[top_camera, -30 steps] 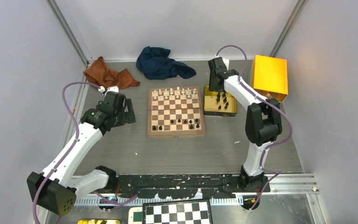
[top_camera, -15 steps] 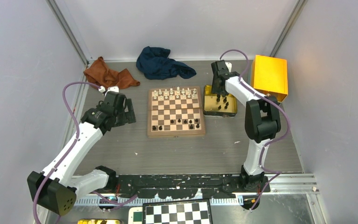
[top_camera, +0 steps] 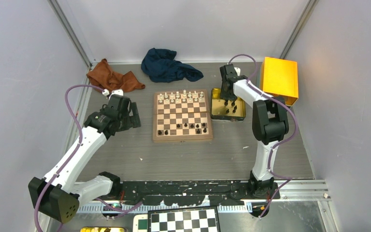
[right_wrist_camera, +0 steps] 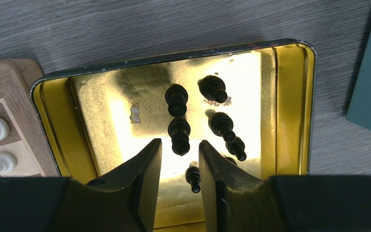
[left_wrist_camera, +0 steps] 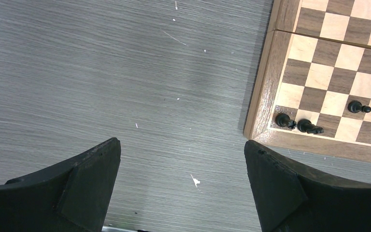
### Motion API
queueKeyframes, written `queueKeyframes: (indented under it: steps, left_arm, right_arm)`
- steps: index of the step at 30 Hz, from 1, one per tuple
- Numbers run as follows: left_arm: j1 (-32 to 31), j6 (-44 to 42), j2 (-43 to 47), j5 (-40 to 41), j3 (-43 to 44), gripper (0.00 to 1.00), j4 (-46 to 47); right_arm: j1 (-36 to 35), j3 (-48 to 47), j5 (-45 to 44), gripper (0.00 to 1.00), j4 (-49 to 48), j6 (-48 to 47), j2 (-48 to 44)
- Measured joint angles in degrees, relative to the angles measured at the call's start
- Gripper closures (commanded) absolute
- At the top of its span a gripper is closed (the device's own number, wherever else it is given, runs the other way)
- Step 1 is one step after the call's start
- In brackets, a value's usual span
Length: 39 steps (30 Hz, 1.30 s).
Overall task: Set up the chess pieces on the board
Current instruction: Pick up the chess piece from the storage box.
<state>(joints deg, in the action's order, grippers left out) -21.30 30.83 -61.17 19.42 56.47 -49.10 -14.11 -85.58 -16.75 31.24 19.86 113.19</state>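
Observation:
The wooden board (top_camera: 182, 137) lies mid-table, with white pieces (top_camera: 181, 96) on its far rows and several black pieces (top_camera: 193, 126) on its near rows. More black pieces (right_wrist_camera: 178, 99) stand in the gold tin tray (right_wrist_camera: 290, 121) to the board's right. My right gripper (right_wrist_camera: 179, 145) hangs low over the tray (top_camera: 216, 115), its jaws narrowly open and empty. One black piece (right_wrist_camera: 179, 135) is at the fingertips and another (right_wrist_camera: 192, 178) shows below the gap. My left gripper (left_wrist_camera: 182, 150) is wide open and empty over bare table, left of the board's near-left corner (left_wrist_camera: 265, 92).
An orange box (top_camera: 280, 79) stands right of the tray. A blue cloth (top_camera: 166, 65) and a brown cloth (top_camera: 113, 77) lie at the back. A black-and-white board (top_camera: 183, 220) sits beyond the near edge. Grey walls close in on both sides.
My right gripper has shifted over the gold tray and come down toward the black pieces. The left arm has not moved.

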Motion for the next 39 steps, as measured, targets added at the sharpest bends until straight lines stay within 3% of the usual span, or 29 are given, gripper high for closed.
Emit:
queueKeyframes:
  steps: [6, 22, 33, 39]
  left_arm:
    - [0.0, 0.0, 0.0, 0.0, 0.0, 0.00, 0.0]
    - [0.0, 0.0, -0.2, 0.0, 0.0, 0.00, 0.0]
    - [0.0, 0.0, -0.2, 0.0, 0.0, 0.00, 0.0]
    - [0.0, 0.0, -0.3, -0.4, 0.0, 0.00, 0.3]
  right_arm:
    - [0.1, 0.0, 0.4, 0.65, 0.0, 0.0, 1.6]
    - [0.5, 0.0, 0.6, 0.93, 0.0, 0.1, 1.9]
    - [0.2, 0.1, 1.5, 0.98, 0.2, 0.0, 1.5]
    - [-2.1, 0.8, 1.6, 0.99, 1.6, 0.0, -3.1]
